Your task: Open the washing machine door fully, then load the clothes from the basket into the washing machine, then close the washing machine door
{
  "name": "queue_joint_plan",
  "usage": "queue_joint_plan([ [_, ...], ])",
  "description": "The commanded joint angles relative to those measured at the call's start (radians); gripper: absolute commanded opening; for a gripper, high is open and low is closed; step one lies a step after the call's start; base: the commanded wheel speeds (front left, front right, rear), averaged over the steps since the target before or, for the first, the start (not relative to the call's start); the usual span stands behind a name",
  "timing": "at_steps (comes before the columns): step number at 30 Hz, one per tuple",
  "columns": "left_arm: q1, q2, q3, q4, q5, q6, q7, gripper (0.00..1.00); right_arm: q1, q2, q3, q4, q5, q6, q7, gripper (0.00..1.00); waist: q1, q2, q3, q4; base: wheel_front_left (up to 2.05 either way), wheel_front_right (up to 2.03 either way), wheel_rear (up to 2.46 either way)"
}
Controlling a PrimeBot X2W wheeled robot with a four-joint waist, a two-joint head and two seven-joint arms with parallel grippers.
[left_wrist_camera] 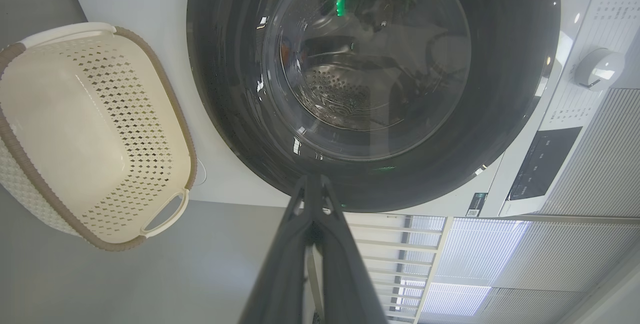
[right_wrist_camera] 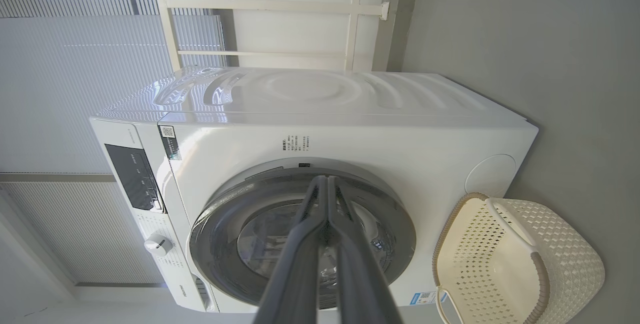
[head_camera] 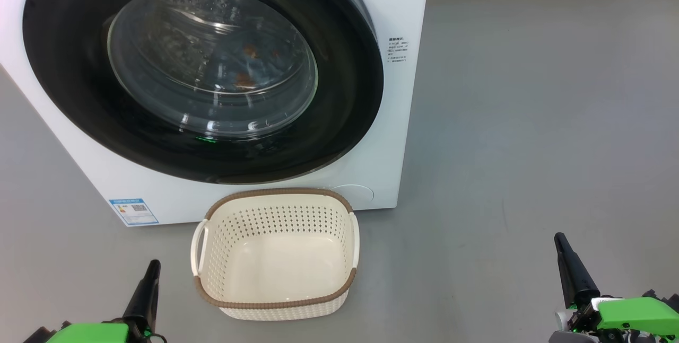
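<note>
While their fingers sit pressed together on nothing, the left gripper (head_camera: pixel 153 267) and right gripper (head_camera: pixel 560 242) hang low either side of the empty basket (head_camera: pixel 276 193). Beyond it the washing machine door (head_camera: pixel 69 67) is shut, with printed clothes (head_camera: pixel 245 80) faintly visible behind its glass; the task looks complete.

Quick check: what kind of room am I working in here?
Probably a laundry corner or test room: a white washer on a bare grey floor, a basket before it, window blinds behind.
</note>
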Motion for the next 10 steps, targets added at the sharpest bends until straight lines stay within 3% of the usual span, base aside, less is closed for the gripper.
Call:
queue_joint_plan([
  [1, -0.041, 0.016, 0.035, -0.019, -0.002, -0.010, 0.006, 0.00, -0.040, -0.004, 0.023, -0.025, 0.010, 0.002, 0.009, 0.00, 0.0000, -0.0001, 0.000, 0.000, 0.00, 0.00, 0.00],
  [10, -0.041, 0.016, 0.035, -0.019, -0.002, -0.010, 0.007, 0.00, -0.040, -0.004, 0.023, -0.025, 0.010, 0.002, 0.009, 0.00, 0.0000, -0.0001, 0.000, 0.000, 0.00, 0.00, 0.00],
])
